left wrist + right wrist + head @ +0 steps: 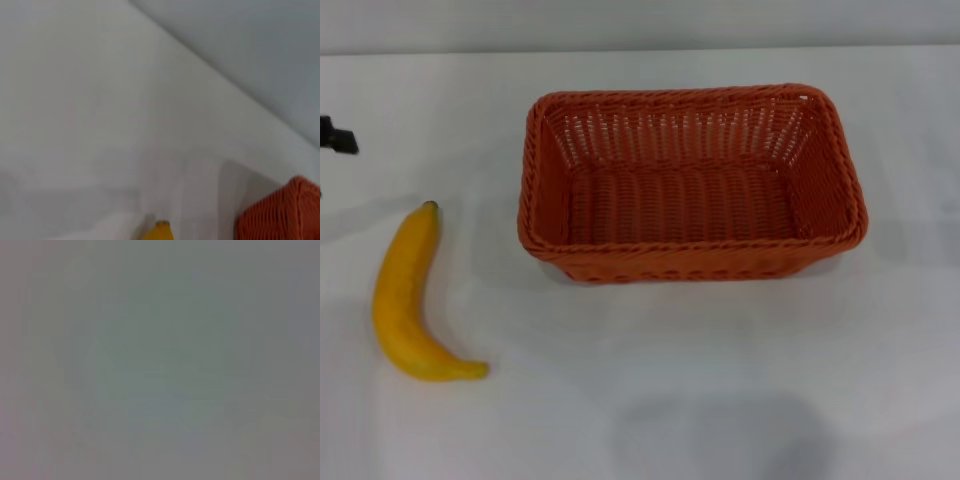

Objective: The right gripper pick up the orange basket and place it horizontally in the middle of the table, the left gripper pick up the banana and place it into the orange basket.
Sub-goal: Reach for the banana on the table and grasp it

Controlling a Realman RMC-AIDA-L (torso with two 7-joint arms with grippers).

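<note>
Starting at your left in the head view, a sliver of the left end effector shows at the edge; you cannot tell its grip state. Near it the banana lies on the white tabletop, likely firm and smooth, best pinched mid-body. Rightward, apart, sits the empty orange basket, probably light and stiff (take the braided rim). Your left wrist view catches the banana's tip and a basket corner; the right end effector is unseen.

A plain grey wall runs behind the far edge of the white table. The light is soft and even, leaving only faint shadows on the tabletop.
</note>
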